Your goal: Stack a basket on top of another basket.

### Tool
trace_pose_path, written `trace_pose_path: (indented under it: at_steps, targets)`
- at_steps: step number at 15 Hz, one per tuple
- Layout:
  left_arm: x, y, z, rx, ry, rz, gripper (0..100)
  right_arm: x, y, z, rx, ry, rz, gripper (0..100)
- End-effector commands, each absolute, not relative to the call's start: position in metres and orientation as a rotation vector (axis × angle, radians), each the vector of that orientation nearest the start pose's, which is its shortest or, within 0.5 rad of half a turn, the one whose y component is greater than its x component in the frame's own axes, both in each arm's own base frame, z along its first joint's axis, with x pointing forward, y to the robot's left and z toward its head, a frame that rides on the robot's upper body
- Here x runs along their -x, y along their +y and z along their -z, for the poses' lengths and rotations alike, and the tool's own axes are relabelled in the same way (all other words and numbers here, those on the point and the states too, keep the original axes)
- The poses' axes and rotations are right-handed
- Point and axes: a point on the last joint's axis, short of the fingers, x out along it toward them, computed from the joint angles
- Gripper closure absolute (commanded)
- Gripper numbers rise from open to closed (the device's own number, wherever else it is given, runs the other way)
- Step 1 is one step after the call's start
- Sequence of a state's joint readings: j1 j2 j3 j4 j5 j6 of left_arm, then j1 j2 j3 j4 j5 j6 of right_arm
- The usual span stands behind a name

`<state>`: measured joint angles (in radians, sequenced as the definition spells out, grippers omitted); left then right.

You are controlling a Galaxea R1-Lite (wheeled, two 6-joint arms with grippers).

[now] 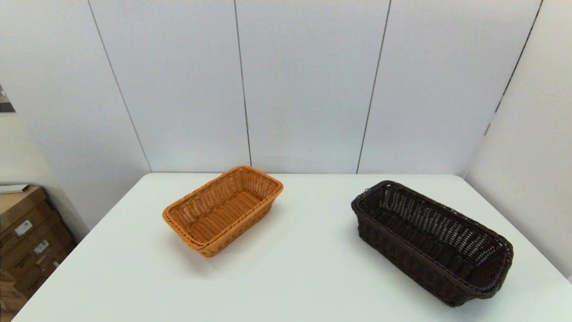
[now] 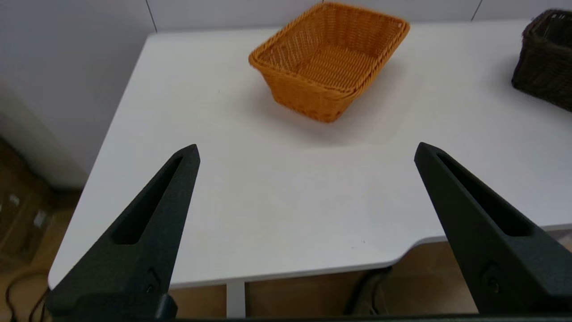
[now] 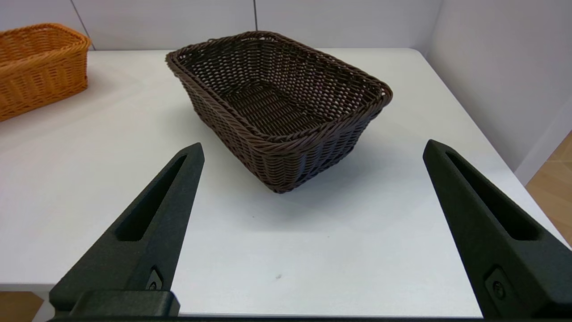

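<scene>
The dark brown basket [image 1: 432, 241] rests on the right side of the white table [image 1: 295, 268]; its woven inside shows empty [image 3: 279, 105]. The orange-tan basket [image 1: 223, 209] sits left of centre, apart from it, also empty [image 2: 330, 60]. My left gripper [image 2: 306, 150] hangs open near the table's front edge, well short of the orange-tan basket. My right gripper [image 3: 313, 150] is open too, held back from the dark brown basket with nothing between its fingers. Neither arm shows in the head view.
White wall panels [image 1: 308, 85] close off the back and right of the table. Cardboard boxes [image 1: 27, 237] are stacked on the floor beyond the table's left edge. The dark basket's end [image 2: 545, 58] shows in the left wrist view.
</scene>
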<state>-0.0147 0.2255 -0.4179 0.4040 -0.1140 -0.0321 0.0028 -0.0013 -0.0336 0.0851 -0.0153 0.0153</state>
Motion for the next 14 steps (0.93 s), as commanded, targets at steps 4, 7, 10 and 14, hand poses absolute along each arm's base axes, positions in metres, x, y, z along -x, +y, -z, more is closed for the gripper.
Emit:
trace_pose_path:
  at_steps: [4,7,10,14]
  targets:
    - [-0.135,-0.005,-0.215,0.335,0.869,-0.019,0,0.026,0.0,-0.076,-0.015,0.051,0.013,0]
    - [-0.208,-0.008,-0.197,0.49,1.092,-0.149,0,0.026,0.0,-0.076,-0.015,0.051,0.013,0]
    - [-0.245,-0.018,-0.172,0.57,1.23,-0.237,0,0.026,0.0,-0.076,-0.015,0.051,0.013,0]
    - [-0.287,-0.041,-0.144,0.616,1.318,-0.291,0,0.026,0.0,-0.076,-0.015,0.052,0.013,0]
